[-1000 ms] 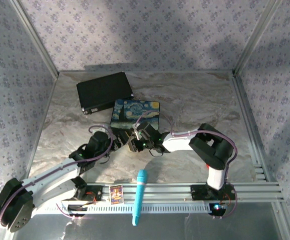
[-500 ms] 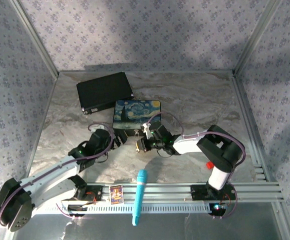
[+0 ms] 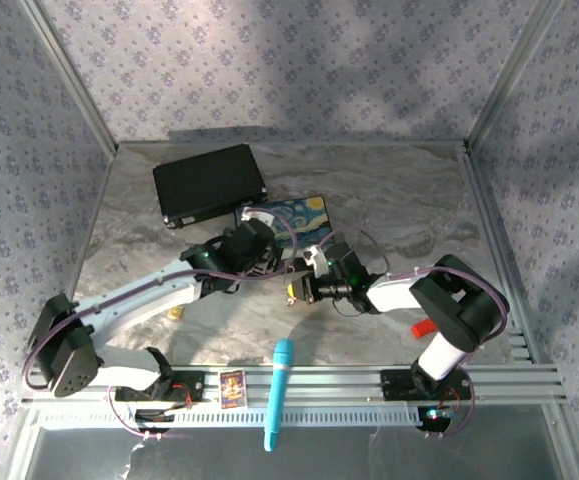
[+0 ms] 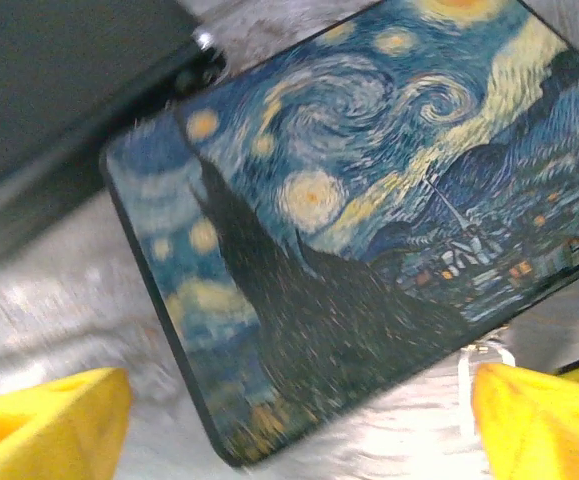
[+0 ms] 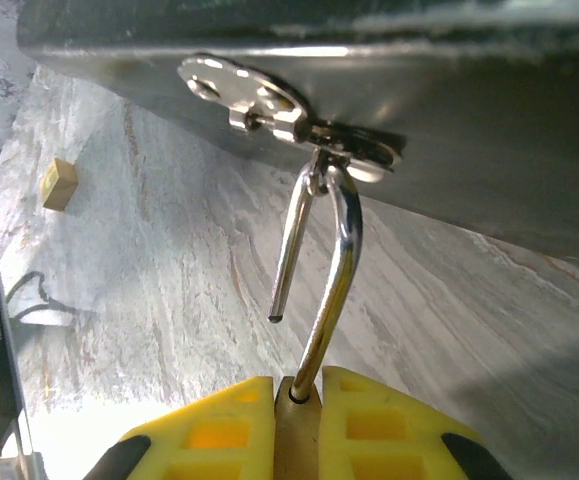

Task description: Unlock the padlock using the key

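The padlock [image 5: 295, 432] is a small brass body pinched between my right gripper's [image 5: 297, 388] yellow fingers. Its silver shackle [image 5: 335, 262] stands open, with one end free, and hooks through the metal hasp [image 5: 241, 92] on the Starry Night box [image 3: 307, 214]. From above, the right gripper [image 3: 302, 289] sits at the box's near edge with the padlock [image 3: 291, 294] at its tip. My left gripper [image 4: 294, 400] hovers open over the box's [image 4: 349, 220] near corner, holding nothing; from above the left gripper [image 3: 259, 246] covers the box's left part. The key is hidden.
A black case [image 3: 209, 183] lies behind and left of the box. A pale yellow block [image 3: 176, 312] rests under the left arm, and a red piece [image 3: 422, 327] lies by the right arm. A teal marker [image 3: 279, 392] and a small card [image 3: 231, 387] sit on the front rail.
My left arm has swung from beside the lock up and right over the box. The right gripper has shut on the padlock and drawn slightly right.
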`<action>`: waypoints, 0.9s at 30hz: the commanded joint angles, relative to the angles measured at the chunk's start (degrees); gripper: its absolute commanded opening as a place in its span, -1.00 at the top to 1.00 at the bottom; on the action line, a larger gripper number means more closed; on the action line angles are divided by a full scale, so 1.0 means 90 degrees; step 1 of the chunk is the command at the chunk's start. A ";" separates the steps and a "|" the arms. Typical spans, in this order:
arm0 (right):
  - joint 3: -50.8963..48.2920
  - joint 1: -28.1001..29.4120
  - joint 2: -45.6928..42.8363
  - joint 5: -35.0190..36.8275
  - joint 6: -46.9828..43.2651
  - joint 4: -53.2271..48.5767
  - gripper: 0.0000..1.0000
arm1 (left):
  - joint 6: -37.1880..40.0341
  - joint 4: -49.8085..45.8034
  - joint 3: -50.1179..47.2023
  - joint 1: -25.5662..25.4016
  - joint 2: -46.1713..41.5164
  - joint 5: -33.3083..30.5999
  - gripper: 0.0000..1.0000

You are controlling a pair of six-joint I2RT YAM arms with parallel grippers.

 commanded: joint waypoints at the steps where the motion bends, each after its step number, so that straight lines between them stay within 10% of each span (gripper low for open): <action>1: -0.0339 -0.0276 -0.0098 -0.0330 0.0160 -0.0671 0.86 | 0.2266 -0.0253 0.0086 -0.0290 0.0265 0.0140 -0.62; 27: -0.0933 -0.0093 -0.0295 0.0914 0.1511 0.1069 0.98 | 0.2830 -0.0192 0.0312 -0.0324 0.2222 0.0768 0.45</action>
